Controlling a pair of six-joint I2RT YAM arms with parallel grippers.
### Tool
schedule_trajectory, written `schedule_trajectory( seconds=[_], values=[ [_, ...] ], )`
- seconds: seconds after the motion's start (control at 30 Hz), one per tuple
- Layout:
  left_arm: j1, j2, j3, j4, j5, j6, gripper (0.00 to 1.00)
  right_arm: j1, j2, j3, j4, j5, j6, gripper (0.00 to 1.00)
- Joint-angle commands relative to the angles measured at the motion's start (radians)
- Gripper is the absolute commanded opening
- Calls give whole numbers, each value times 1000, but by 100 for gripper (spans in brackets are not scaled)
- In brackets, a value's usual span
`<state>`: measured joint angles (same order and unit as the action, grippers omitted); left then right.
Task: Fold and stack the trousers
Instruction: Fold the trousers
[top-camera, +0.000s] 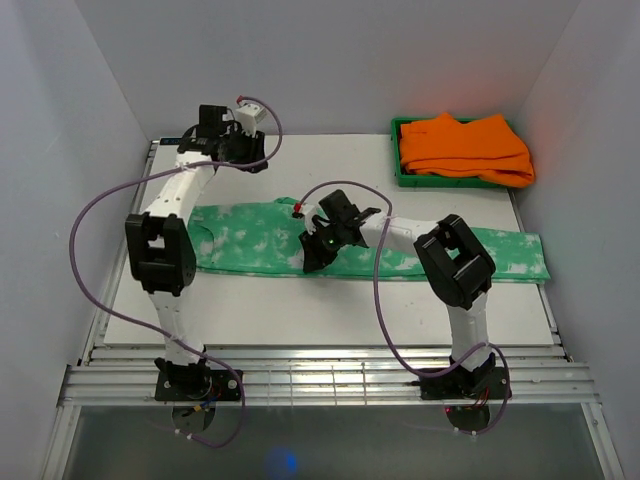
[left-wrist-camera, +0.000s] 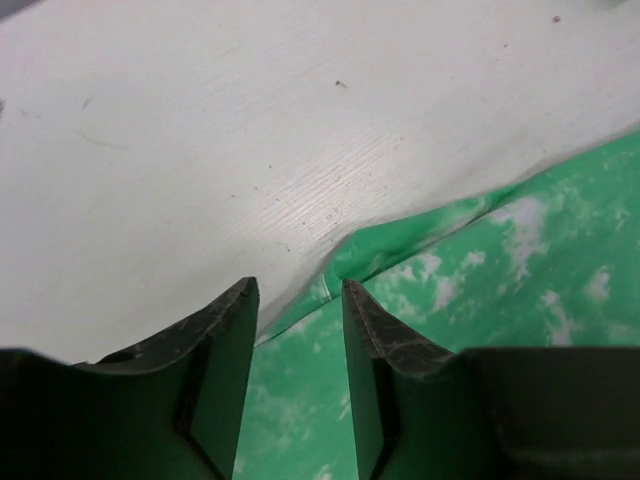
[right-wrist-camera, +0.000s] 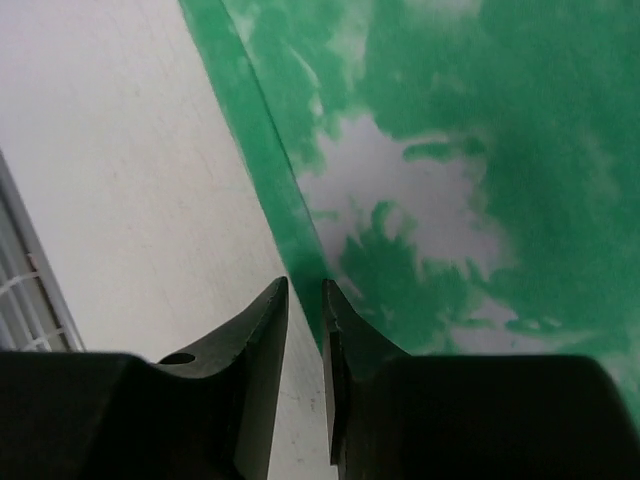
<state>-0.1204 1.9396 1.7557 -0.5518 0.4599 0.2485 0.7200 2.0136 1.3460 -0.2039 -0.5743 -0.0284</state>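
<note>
Jaws of the right gripper (right-wrist-camera: 304, 290) stand almost together, with only a slim gap between them. The folded hem of the long green cloth trousers with white tie-dye blotches (right-wrist-camera: 480, 200) runs straight down into that gap. The cloth is not actually pinched, since the black fingers (right-wrist-camera: 262, 340) are still apart. Jaws of the left gripper (left-wrist-camera: 297, 292) are spread with nothing between them. Seen through their gap is the trousers' edge, where a small crease rises off the white table (left-wrist-camera: 200, 150).

From the top camera, the trousers lie stretched flat across the middle of the table, from the left arm's side to the right edge. The right gripper sits low over their near hem around mid-length. The left gripper is raised near the far left corner, beyond the garment's far edge. Part of the cloth is covered by both arms. A green plastic tray (top-camera: 399, 176) at the far right corner holds folded plain orange garments (top-camera: 465, 148), well apart from the trousers.
</note>
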Motion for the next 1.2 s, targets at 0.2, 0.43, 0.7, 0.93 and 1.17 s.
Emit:
schedule_trajectory(
  seconds=[0.2,0.43,0.7,0.93,1.17],
  values=[
    [-82,280,255,-264,-138,-117,48,48,19,-56,-28,347,-264,20],
    [-124,289,185,-263,-179,-117,48,56,54,-73,-89,372,-294,16],
    [-134,268,142,-212,-176,-132,45,71,73,-68,-112,373,-289,15],
    [-159,274,165,-232,-236,-95,52,90,83,-73,-132,404,-312,8],
    [-173,361,241,-243,-444,-37,27,102,86,-82,-149,387,-349,8]
  ],
)
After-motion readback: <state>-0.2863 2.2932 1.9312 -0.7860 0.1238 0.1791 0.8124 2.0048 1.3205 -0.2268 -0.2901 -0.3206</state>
